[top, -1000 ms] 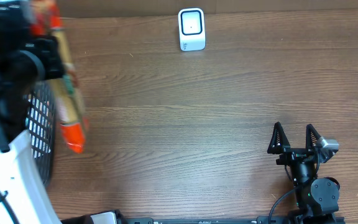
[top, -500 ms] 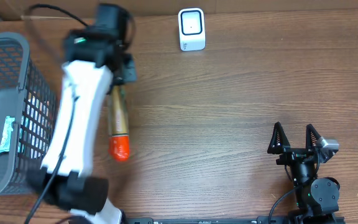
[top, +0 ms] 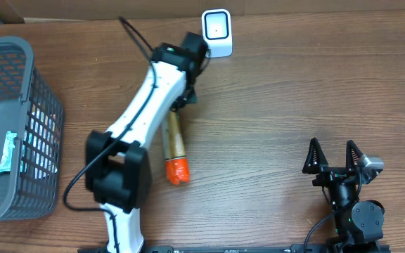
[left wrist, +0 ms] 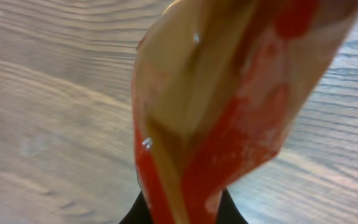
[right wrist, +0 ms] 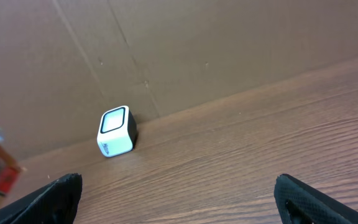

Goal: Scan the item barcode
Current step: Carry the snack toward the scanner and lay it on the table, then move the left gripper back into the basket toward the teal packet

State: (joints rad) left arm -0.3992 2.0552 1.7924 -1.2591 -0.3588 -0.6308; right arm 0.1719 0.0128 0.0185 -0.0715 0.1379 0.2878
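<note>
Tan packet point(top: 175, 151) with an orange-red end, white scanner point(top: 216, 32) with a pale, dark-rimmed screen, grey lattice basket point(top: 5, 48), white left arm point(top: 146, 112) with black joints and black right gripper point(top: 332, 142), against a brown wood-grain table point(top: 280, 91).

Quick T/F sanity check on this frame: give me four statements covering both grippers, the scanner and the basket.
1. The left gripper is shut on the orange-tipped packet. True.
2. The scanner stands at the table's far edge. True.
3. The right gripper holds the scanner. False: it is open, empty and well apart from it.
4. The basket is empty. False: a pale wrapper lies inside.
</note>
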